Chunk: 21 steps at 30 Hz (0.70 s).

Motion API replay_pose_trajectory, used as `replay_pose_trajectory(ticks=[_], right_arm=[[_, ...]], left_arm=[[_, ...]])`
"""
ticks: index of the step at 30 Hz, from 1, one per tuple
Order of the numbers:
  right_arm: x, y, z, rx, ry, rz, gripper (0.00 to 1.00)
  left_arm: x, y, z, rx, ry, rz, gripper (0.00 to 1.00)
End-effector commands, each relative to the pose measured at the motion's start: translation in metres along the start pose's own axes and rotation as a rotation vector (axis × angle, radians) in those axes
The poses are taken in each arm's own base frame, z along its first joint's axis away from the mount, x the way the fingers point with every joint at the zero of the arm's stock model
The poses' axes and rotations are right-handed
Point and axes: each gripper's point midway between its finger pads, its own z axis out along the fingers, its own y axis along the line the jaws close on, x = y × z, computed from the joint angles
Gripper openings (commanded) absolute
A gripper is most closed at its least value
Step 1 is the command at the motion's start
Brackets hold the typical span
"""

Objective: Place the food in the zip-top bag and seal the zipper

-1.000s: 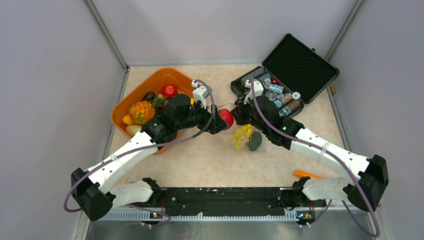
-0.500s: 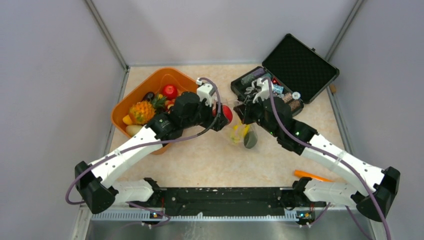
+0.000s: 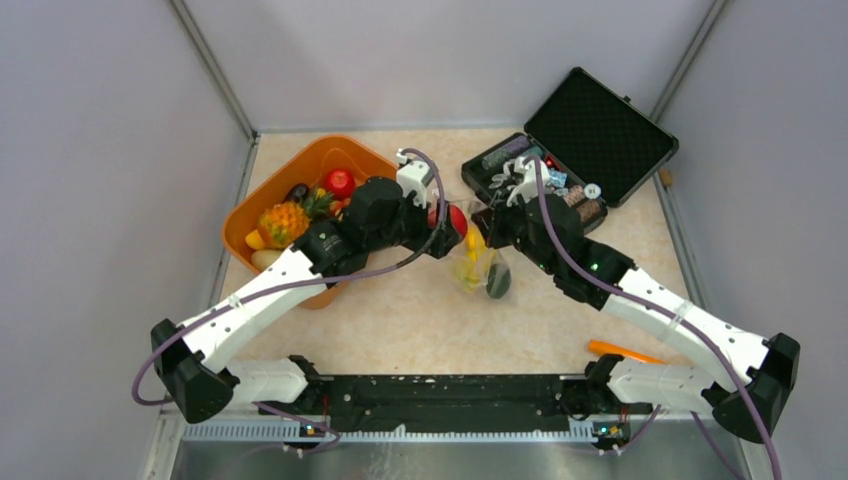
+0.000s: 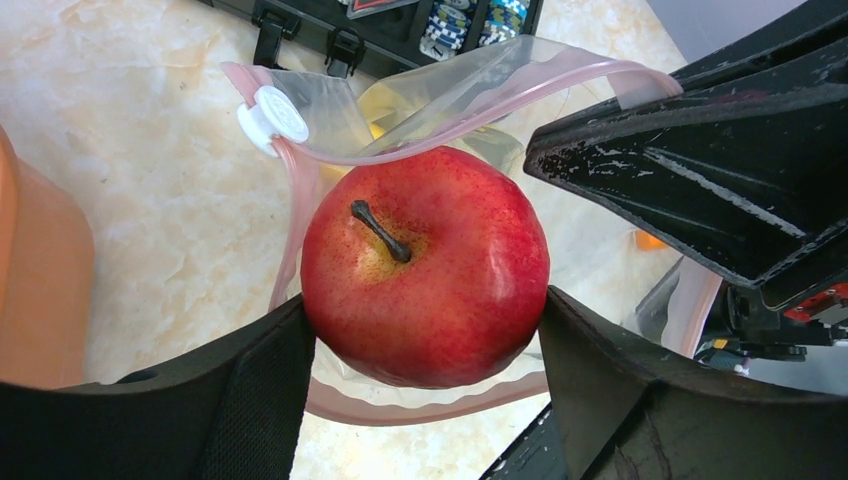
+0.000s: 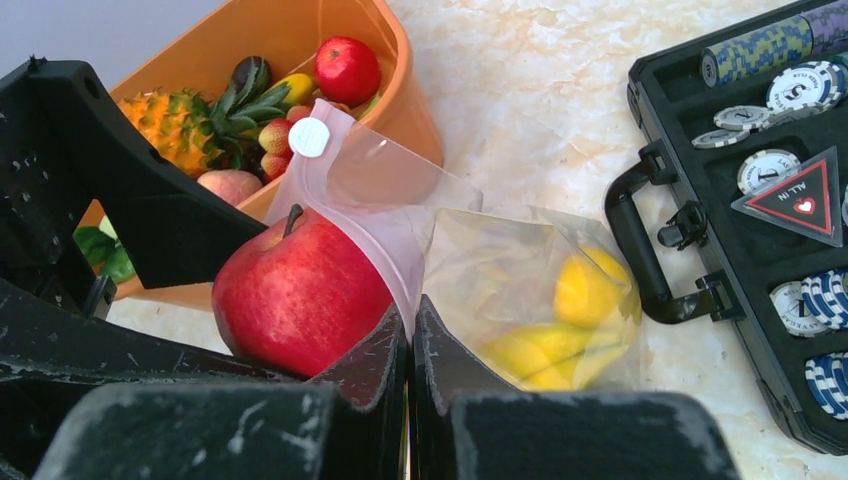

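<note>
The red apple (image 4: 425, 265) hangs at the mouth of the zip-top bag (image 5: 500, 270), grasped between the left gripper's (image 4: 425, 312) fingers, ready to join the yellow fruit (image 5: 585, 290) inside. The right gripper (image 5: 410, 322) is clenched on the pink zipper (image 4: 430, 412) edge, holding the mouth open

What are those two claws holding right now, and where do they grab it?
The left gripper clamps the red apple by its sides; the right gripper pinches the zip-top bag at its pink mouth edge.
</note>
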Motion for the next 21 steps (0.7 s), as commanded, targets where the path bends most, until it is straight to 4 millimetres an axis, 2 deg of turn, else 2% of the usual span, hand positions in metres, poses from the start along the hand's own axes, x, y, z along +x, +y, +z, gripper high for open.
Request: replay_pose_trajectory(ticks=[1,3,4,9,12,16,18,21], right_arm=[[-0.021,0.009,-0.004,-0.02,-0.059,0.006,0.0],[-0.022,0.01,-0.005,-0.026,-0.065,0.012,0.0],[-0.023,0.011,-0.006,-0.033,-0.071,0.016,0.0],[-0.028,0.013,-0.008,-0.041,-0.089,0.03,0.0],[-0.029,0.004,-0.008,0.012,-0.091,0.025,0.0],[-0.044,-0.013,-0.016,0.106,-0.139,0.008,0.0],[-0.056,-0.01,-0.022,0.088,-0.178,-0.01,0.0],[-0.056,-0.007,-0.021,0.072,-0.172,-0.021,0.0]], left_arm=[[-0.016,-0.006,-0.006,0.008,-0.029,0.023,0.81],[-0.017,-0.008,-0.008,0.013,-0.033,0.017,0.92],[-0.017,-0.009,-0.009,0.017,-0.038,0.014,0.94],[-0.029,-0.013,-0.022,0.031,-0.085,0.017,0.97],[-0.038,-0.013,-0.034,0.023,-0.145,0.014,0.98],[-0.046,0.001,-0.05,-0.041,-0.239,0.0,0.98],[-0.047,0.008,-0.057,-0.072,-0.265,-0.008,0.99],[-0.048,0.019,-0.066,-0.129,-0.3,-0.021,0.99]])
